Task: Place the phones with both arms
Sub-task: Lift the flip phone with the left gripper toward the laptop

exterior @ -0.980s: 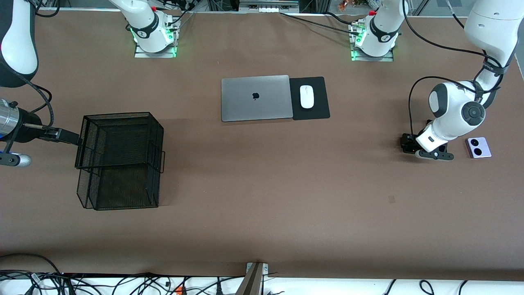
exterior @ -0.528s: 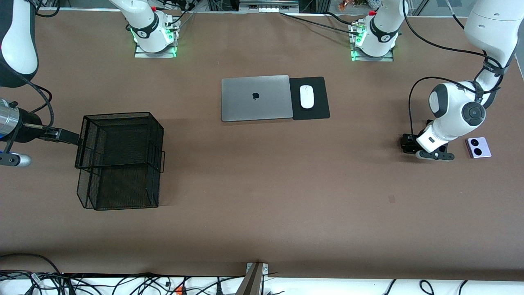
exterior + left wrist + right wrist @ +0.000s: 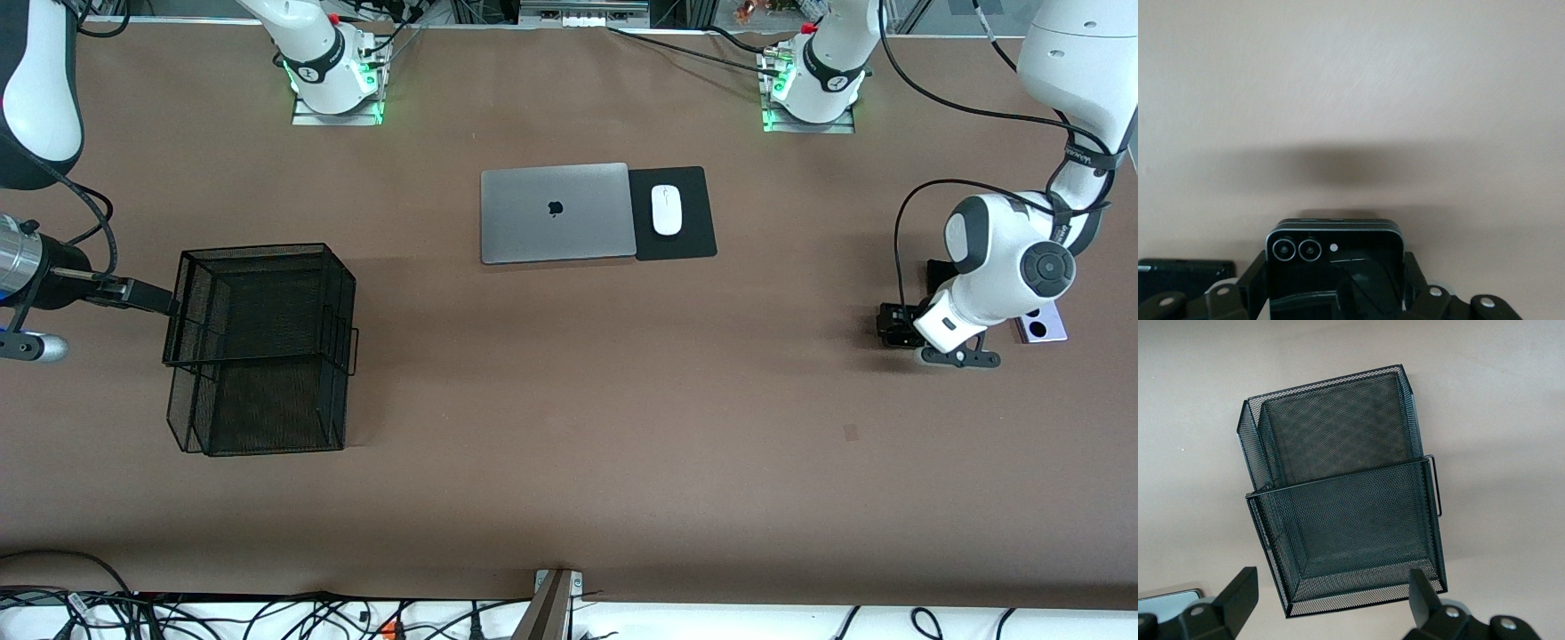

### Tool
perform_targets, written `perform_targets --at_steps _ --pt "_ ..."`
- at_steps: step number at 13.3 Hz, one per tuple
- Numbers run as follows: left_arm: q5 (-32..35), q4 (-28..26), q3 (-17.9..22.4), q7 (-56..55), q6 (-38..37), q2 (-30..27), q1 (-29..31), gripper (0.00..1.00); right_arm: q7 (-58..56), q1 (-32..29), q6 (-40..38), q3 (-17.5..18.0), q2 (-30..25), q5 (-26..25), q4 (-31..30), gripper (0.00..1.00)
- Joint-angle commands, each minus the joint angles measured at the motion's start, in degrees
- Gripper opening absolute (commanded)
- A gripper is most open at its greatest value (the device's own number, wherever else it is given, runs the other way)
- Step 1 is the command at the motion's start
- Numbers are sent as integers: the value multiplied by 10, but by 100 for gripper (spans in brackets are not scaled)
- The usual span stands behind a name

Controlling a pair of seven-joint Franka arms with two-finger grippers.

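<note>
Left claw [image 3: 896, 324] is clamping shut on the black phone [image 3: 1334, 253] at the left arm's end of the table [image 3: 569, 427], just beside the lavender phone [image 3: 1049, 330]. Whether it is clear of the table I cannot tell. The pickup is under way, and the next move is calling for a carry to the basket [image 3: 258, 347]. Right claw [image 3: 1331, 573] is waiting wide open and empty at the basket's rim. Cables [image 3: 267, 613] are trailing along the near edge.

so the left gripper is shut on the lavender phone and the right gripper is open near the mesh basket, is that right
Not quite. The left gripper is shut on the small black phone, as the left wrist view shows; the lavender phone lies on the table beside it. The right gripper is indeed open near the mesh basket.
</note>
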Motion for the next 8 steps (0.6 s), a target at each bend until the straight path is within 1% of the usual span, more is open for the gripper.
perform_targets --at_steps 1,4,8 --pt "6 52 -16 -67 -63 -2 -32 7 -1 0 -1 2 -9 -1 -9 100" --pt "6 102 -16 -175 -112 2 -118 6 -1 0 0 2 -9 -1 -9 100" --pt "-1 145 -16 -315 -121 20 -227 6 -1 0 -1 2 -9 -1 -9 100"
